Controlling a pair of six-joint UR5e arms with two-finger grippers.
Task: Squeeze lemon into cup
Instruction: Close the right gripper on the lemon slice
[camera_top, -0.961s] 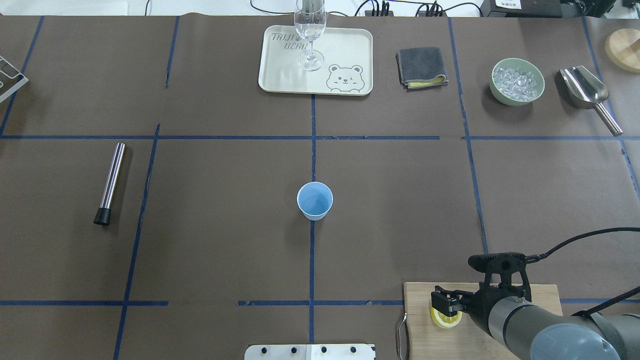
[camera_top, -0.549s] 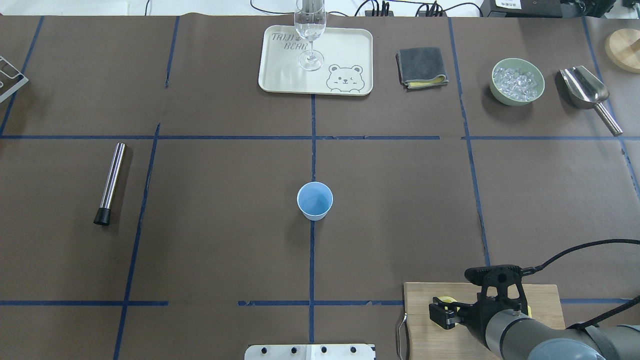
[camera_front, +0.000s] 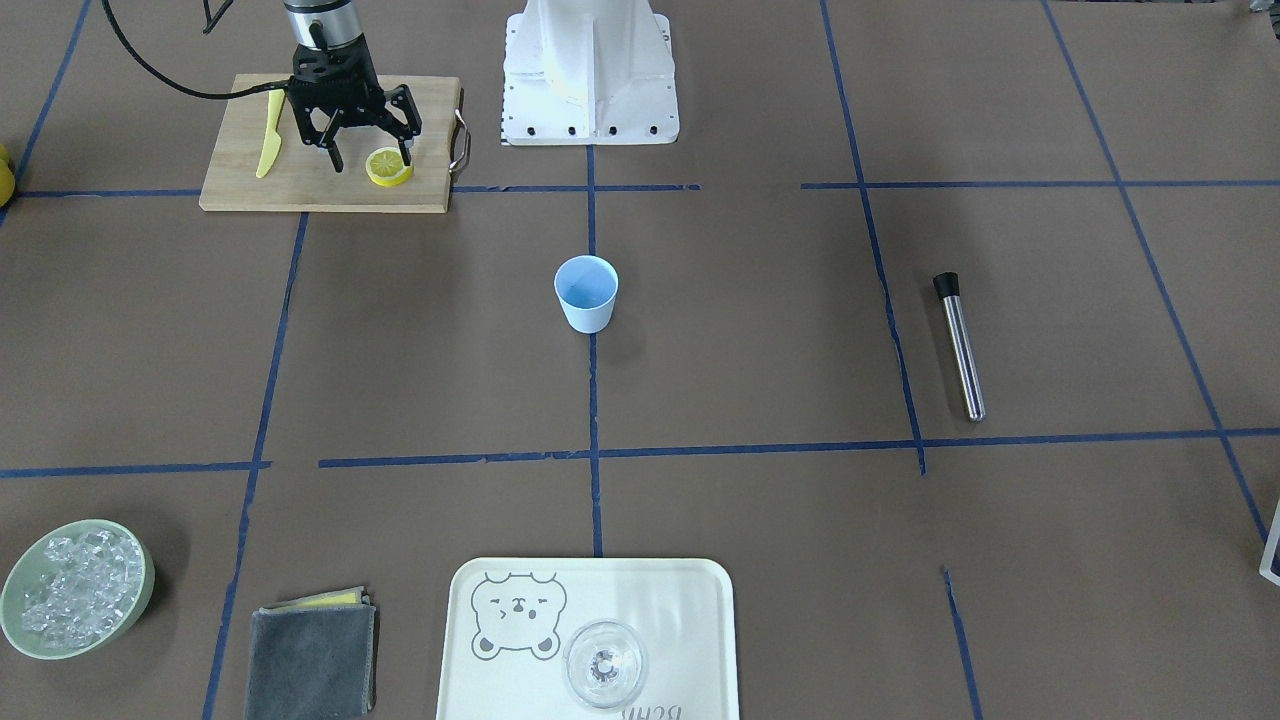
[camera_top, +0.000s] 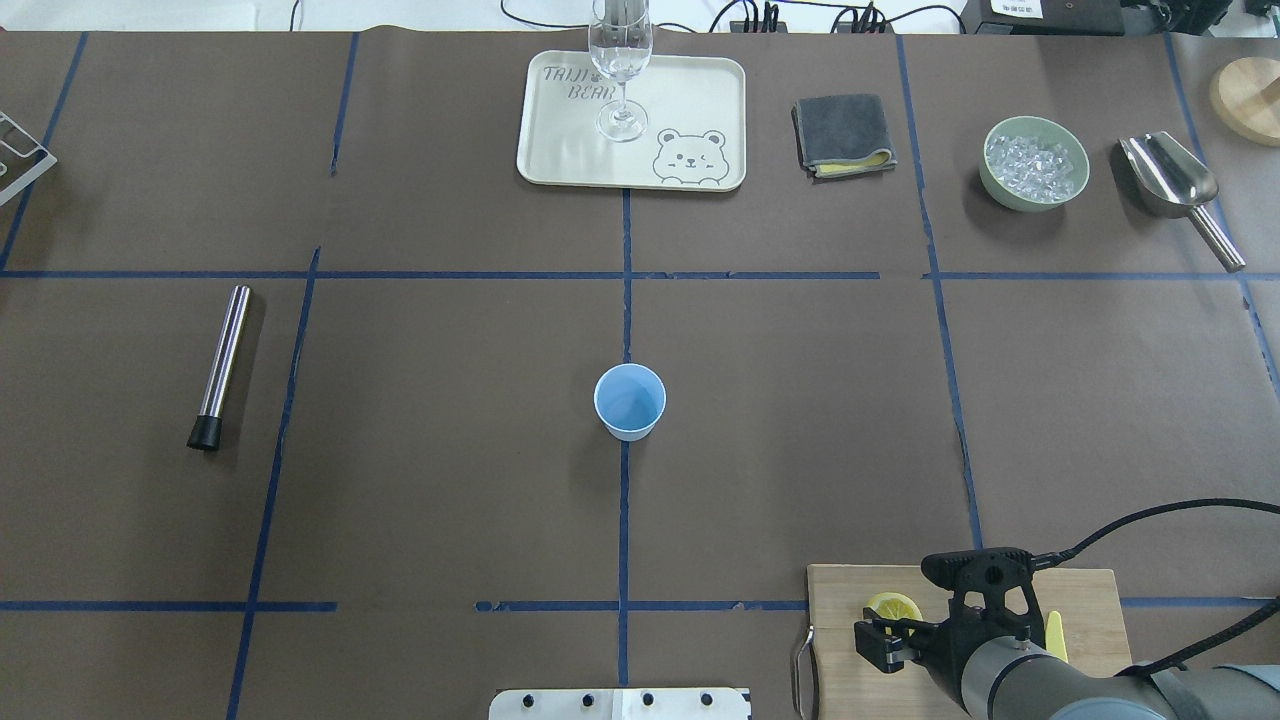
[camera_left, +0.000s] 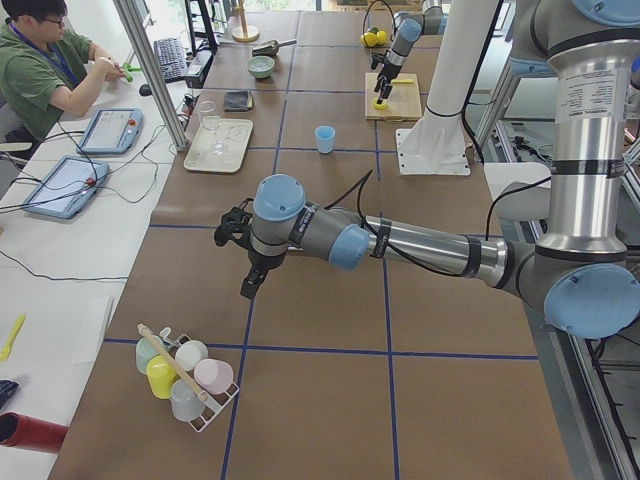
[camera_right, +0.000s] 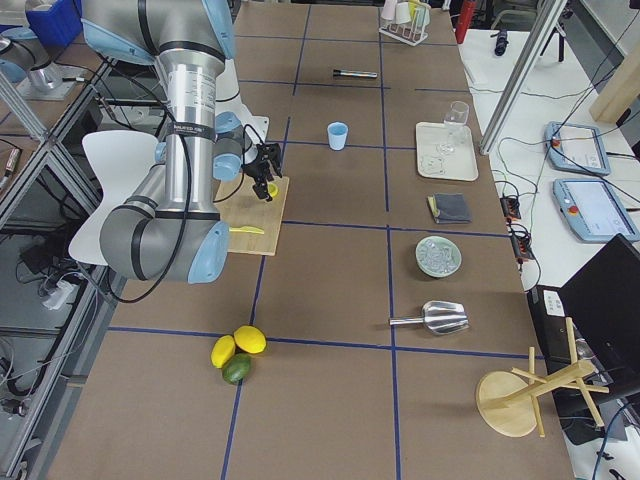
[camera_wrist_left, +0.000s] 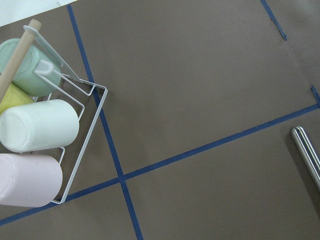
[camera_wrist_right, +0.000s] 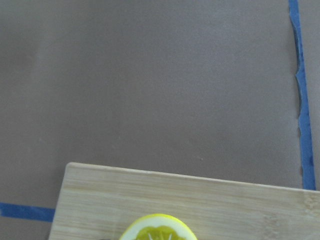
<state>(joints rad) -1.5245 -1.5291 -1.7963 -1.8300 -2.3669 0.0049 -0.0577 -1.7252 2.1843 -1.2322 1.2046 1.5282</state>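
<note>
Counter: a brown paper-covered counter (camera_top: 450, 500) marked into squares by blue tape lines.
Right arm: the grey right arm (camera_top: 1050, 690) comes in over the corner where the robot-side edge meets the right end.
Board: a rectangular pale wooden cutting board (camera_front: 300, 185) with a metal handle lies against the robot-side edge, toward the right end.
Tray: a cream rectangular tray with a bear drawing (camera_top: 690, 100) sits at the middle of the far edge. A clear stemmed glass (camera_top: 621, 60) stands on it.
Right gripper: the black two-finger right gripper (camera_front: 372, 163) points down over the board. Its fingers are spread wide and grasp nothing.
Left gripper: the left gripper (camera_left: 248, 285) shows only in the side view from the left end, above the counter near a white wire rack (camera_wrist_left: 84, 145). It is spread wide.
Cup: a small pale-blue tapered plastic cup (camera_top: 628, 428) stands upright at the counter's middle on the centre tape line, well apart from the board.
Knife: a flat yellow plastic knife (camera_front: 268, 140) lies on the board on the gripper's right-end side.
Lemon: a thin round yellow lemon slice (camera_front: 389, 167) lies flat on the board's handle half, near the board's far-facing edge.
Lemon against gripper: in the front-facing view it sits low between the spread fingertips, close to the handle-side finger and apart from the other. Whether they touch, I cannot tell.
</note>
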